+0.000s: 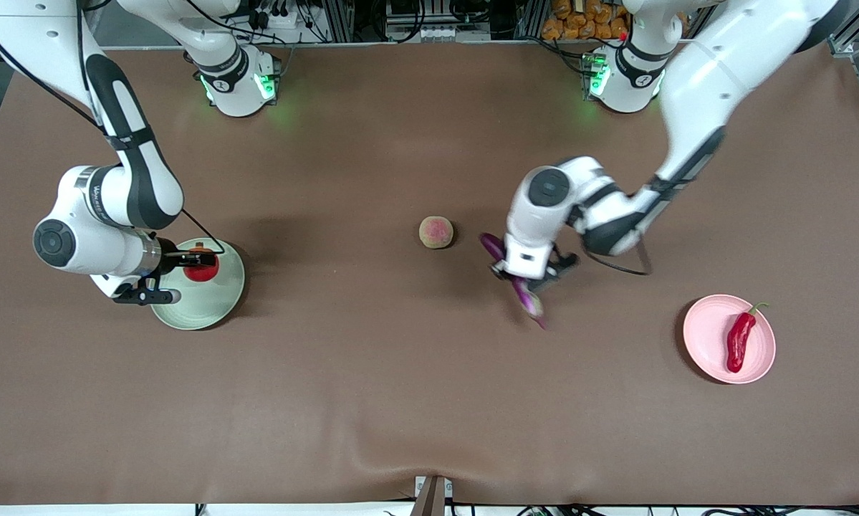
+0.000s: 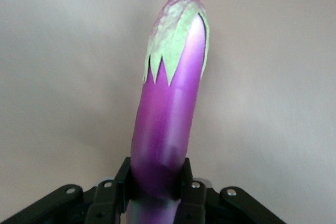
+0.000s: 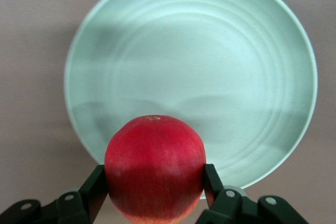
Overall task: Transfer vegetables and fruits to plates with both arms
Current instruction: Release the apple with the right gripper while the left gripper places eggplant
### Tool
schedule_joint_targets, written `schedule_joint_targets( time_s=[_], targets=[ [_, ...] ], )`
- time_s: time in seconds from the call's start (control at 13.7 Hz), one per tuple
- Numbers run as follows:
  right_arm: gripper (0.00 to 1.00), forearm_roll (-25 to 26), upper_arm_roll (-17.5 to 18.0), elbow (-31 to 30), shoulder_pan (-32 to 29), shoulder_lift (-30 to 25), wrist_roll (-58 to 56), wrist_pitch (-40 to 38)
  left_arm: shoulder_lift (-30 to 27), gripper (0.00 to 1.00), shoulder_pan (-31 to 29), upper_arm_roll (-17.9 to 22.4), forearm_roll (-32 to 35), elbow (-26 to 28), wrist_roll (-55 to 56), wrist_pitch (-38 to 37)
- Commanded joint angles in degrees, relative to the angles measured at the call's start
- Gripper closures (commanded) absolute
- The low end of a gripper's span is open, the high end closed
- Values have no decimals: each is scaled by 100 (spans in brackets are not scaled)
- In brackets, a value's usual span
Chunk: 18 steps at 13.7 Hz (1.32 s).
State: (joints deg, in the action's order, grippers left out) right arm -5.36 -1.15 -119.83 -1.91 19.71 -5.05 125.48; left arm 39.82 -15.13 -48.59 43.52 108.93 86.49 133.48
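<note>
**Both arms loaded, one fruit waiting**

A brown table point(image 1: 372, 401) runs between the two bases. The right gripper point(image 3: 152, 192) is clamped on the apple point(image 3: 155, 169), hanging over the green plate point(image 3: 252, 51), apparently lined up so the fruit drops inside the rim. The left gripper point(image 2: 157, 195) has its fingers pressed against the eggplant point(image 2: 168, 108) low on its body, mid-table. The pink plate point(image 1: 708, 344), toward the left arm's end, already carries the chili point(image 1: 739, 340), likely the eggplant's destination. The tan fruit point(image 1: 436, 232) sits alone beside the eggplant.
</note>
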Motion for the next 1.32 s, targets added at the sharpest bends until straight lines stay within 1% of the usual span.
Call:
schedule_joint_targets(
  time_s=[0.0, 0.07, 0.15, 0.22, 0.29, 0.44, 0.51, 0.66, 0.73, 0.81, 0.88, 1.03, 1.17, 1.25],
  targets=[
    [100, 115, 132, -514, -231, -248, -155, 354, -141, 100, -760, -414, -45, -204, -1173, -619],
    [98, 115, 132, -532, -231, -240, -155, 346, -150, 100, -980, -475, -194, -327, -1691, -795],
    [76, 97, 132, -532, -231, -222, -137, 320, -150, 100, -1174, -502, -334, -485, -2253, -1050],
    [18, 71, 132, -532, -239, -187, -102, 311, -150, 100, -1333, -502, -440, -678, -2798, -1322],
    [0, 36, 132, -515, -239, -135, -76, 302, -150, 100, -1456, -502, -476, -845, -3300, -1559],
    [0, 35, 141, -419, -213, -151, -67, 154, -150, 100, -1772, -494, -503, -987, -4049, -1720],
    [0, 35, 141, -183, -204, -152, -67, -143, -141, 100, -2000, -485, -494, -987, -4487, -1720],
    [0, 9, 176, 545, -152, -143, -41, -1099, -97, 100, -2474, -467, -477, -1005, -5611, -1720],
    [0, -87, 185, 853, -21, -152, 142, -1470, -71, 100, -2660, -467, -468, -1014, -6008, -1720],
    [0, -209, 194, 1126, 180, -143, 553, -1752, -71, 100, -2731, -441, -398, -1023, -6229, -1711],
    [0, -272, 194, 1329, 391, -143, 1036, -1955, -80, 100, -2740, -328, -362, -1031, -6362, -1703],
    [0, -412, 203, 1655, 953, -125, 2098, -2062, -62, 100, -2767, -90, -231, -1110, -6705, -1650],
    [0, -946, 194, 1980, 1507, 67, 3232, -2062, 52, 100, -2776, 234, -230, -1224, -6942, -1422],
    [0, -1140, 194, 2164, 1805, 216, 3734, -2045, 139, 100, -2776, 323, -230, -1277, -7022, -1291]
  ],
)
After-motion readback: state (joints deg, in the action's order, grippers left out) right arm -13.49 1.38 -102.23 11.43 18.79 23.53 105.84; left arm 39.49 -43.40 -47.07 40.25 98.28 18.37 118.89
